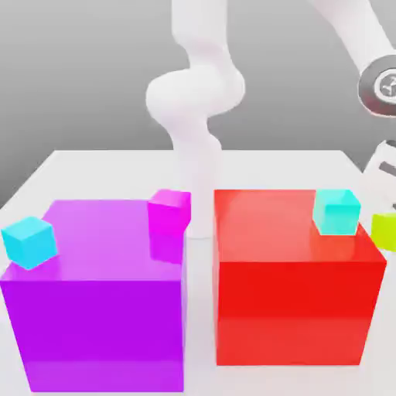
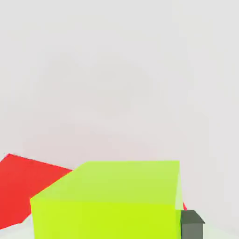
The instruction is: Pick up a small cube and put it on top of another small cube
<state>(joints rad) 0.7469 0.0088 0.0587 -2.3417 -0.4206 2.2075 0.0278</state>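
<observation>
Exterior view: small lime cube (image 1: 384, 230) at three o'clock of red block (image 1: 298, 278), just beside it, under claw (image 1: 385, 189). Cyan cube (image 1: 336, 211) near, atop that block. Cannot tell claw's state. Best lifted straight, clear of the block's edge, then centred over cyan cube. Hand view: lime cube's faces close up, red block behind at nine o'clock.

Glossy white rounded arm (image 1: 193, 93) segs — grey ring joint, dark fingertip (image 2: 191, 224).

Exterior view: raised front camera, looks down at table (image 1: 69, 166), arm base at 12 o'clock. Hand view: rides hand, sits tight on lime cube (image 2: 112, 200). Both catch lime cube (image 1: 384, 230), red block (image 1: 294, 278) (image 2: 23, 186).
</observation>
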